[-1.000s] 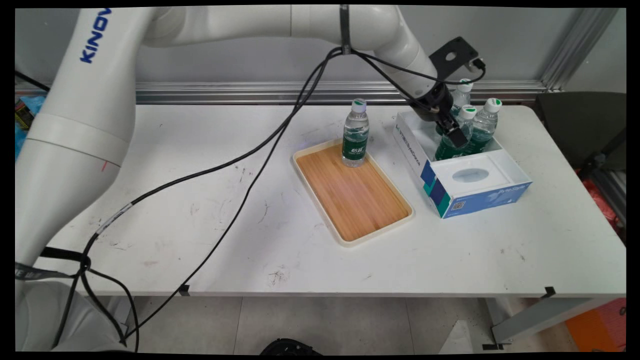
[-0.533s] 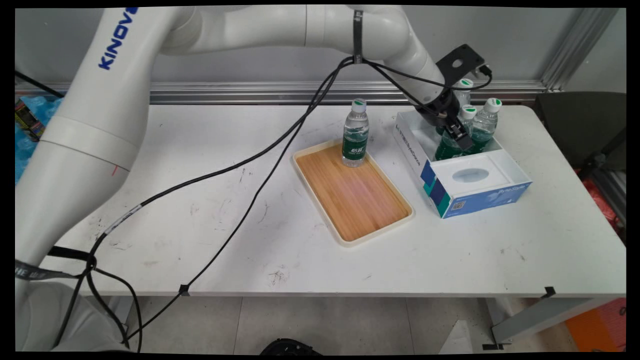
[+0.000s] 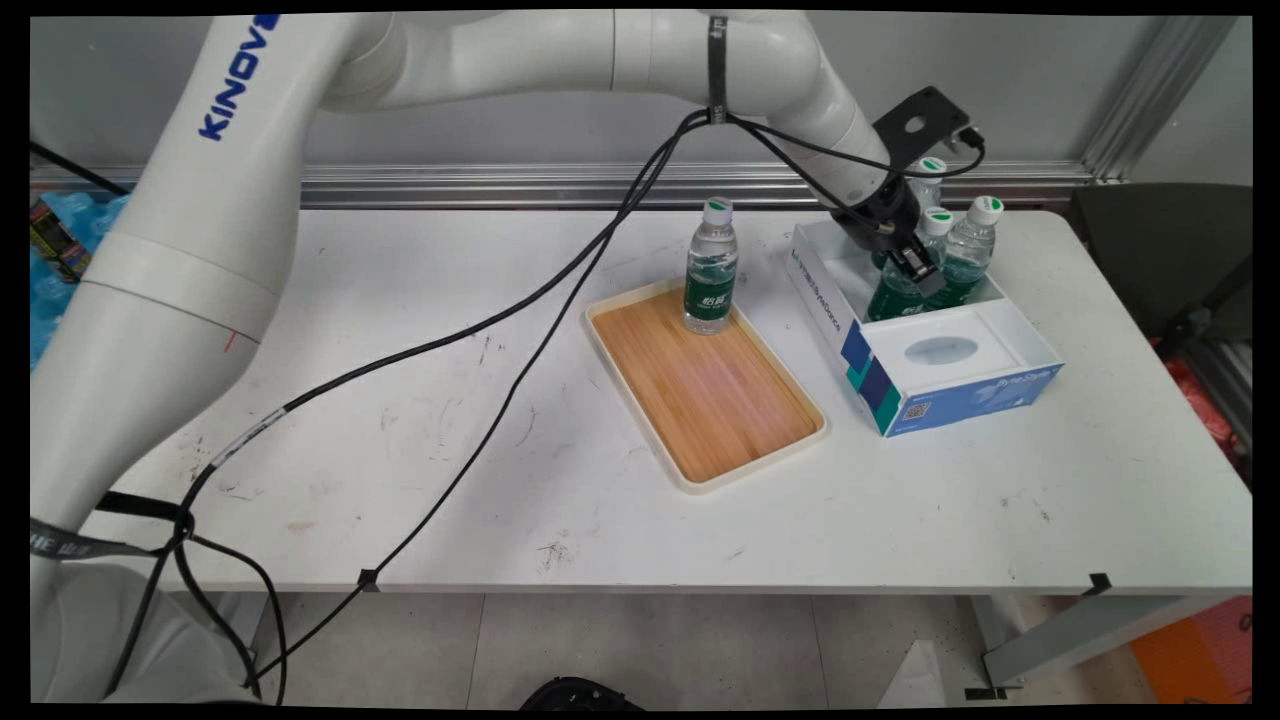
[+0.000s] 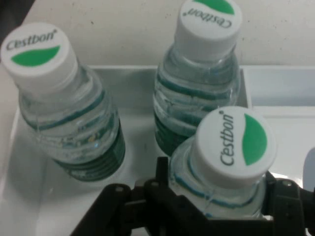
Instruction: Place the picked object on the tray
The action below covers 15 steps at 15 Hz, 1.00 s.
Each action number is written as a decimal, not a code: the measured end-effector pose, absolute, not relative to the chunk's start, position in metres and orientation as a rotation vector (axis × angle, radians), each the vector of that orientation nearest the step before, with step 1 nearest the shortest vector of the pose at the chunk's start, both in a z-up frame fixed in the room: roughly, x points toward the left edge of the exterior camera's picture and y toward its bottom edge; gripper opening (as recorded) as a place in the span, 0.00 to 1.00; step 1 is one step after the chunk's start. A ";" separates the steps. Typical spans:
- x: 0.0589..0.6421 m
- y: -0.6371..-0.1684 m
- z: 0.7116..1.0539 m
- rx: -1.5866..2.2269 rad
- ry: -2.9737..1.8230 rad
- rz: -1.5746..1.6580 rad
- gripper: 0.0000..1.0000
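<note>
At the far right of the table (image 3: 500, 480), the gripper (image 4: 216, 206) has its two fingers set around the neck of the nearest bottle (image 4: 230, 147) in the white box (image 3: 960, 375), one on each side just below the cap, though I cannot tell whether they press on it. Two more bottles (image 4: 64, 113) stand close beside it, so a tilted pull could knock them over. A loose hold on the smooth neck could let it slip.
</note>
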State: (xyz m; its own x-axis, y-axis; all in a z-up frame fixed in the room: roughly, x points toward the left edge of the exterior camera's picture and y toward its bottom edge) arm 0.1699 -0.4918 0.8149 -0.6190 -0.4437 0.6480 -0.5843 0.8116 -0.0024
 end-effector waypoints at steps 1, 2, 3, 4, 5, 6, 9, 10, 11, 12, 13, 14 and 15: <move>0.172 -0.491 0.819 0.752 -2.337 0.280 0.00; 0.173 -0.490 0.826 0.749 -2.336 0.280 0.00; 0.174 -0.489 0.831 0.746 -2.335 0.280 0.00; 0.175 -0.488 0.836 0.745 -2.334 0.281 0.00; 0.177 -0.487 0.842 0.743 -2.332 0.283 0.00; 0.179 -0.486 0.851 0.741 -2.330 0.284 0.00; 0.184 -0.480 0.879 0.737 -2.322 0.286 0.00; 0.186 -0.478 0.888 0.735 -2.322 0.285 0.00; 0.189 -0.476 0.898 0.732 -2.322 0.285 0.00; 0.193 -0.473 0.907 0.726 -2.324 0.282 0.00; 0.197 -0.469 0.915 0.716 -2.330 0.278 0.00; 0.201 -0.466 0.923 0.703 -2.337 0.272 0.00; 0.208 -0.461 0.931 0.683 -2.349 0.264 0.00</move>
State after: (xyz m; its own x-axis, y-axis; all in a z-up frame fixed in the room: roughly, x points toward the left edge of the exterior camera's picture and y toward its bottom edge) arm 0.2082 -0.4613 0.9305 -0.6402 -0.4035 0.6537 -0.5387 0.8425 -0.0075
